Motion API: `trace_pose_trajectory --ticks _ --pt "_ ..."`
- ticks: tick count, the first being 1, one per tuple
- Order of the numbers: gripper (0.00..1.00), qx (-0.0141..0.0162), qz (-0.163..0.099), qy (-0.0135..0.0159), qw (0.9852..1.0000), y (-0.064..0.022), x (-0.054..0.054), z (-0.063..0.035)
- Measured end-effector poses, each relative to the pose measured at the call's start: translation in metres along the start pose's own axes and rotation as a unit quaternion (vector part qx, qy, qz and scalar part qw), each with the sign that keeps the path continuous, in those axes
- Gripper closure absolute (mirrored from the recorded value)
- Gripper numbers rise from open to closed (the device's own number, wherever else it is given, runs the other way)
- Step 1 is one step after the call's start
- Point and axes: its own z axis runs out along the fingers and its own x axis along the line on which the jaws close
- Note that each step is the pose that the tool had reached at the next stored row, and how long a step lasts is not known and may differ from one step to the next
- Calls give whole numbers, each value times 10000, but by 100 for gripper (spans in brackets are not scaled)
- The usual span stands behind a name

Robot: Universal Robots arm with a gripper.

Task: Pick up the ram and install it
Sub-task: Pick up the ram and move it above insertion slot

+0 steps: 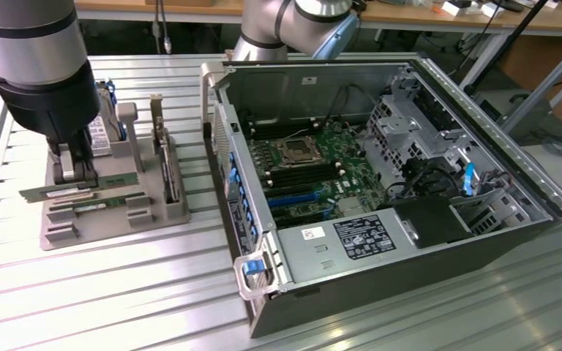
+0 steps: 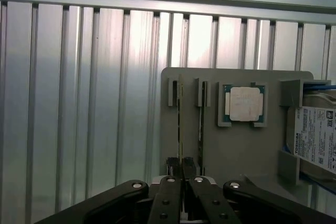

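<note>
The ram (image 2: 180, 114) is a thin green stick seen edge-on, held in the air above the grey holder (image 2: 236, 150). My gripper (image 2: 181, 168) is shut on its middle, one black finger pressed on each face. In the exterior view the gripper (image 1: 73, 175) reaches down onto the holder (image 1: 115, 227) at that view's left, with the ram (image 1: 115, 180) running out from between the fingers. A second green stick (image 2: 201, 124) stands in a slot of the holder, free of the fingers.
The holder also carries a square silver processor (image 2: 245, 103), a hard drive (image 2: 317, 140) and an upright larger card (image 1: 169, 168). An open computer case (image 1: 515, 183) with its motherboard (image 1: 310, 175) lies at the exterior view's right on the ribbed metal table (image 1: 115, 292).
</note>
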Motion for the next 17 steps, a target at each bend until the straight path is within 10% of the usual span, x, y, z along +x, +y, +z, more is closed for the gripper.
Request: trace_pose_trajectory --ticks 17 --pt "88 1 -1 -18 10000 6 -5 -160"
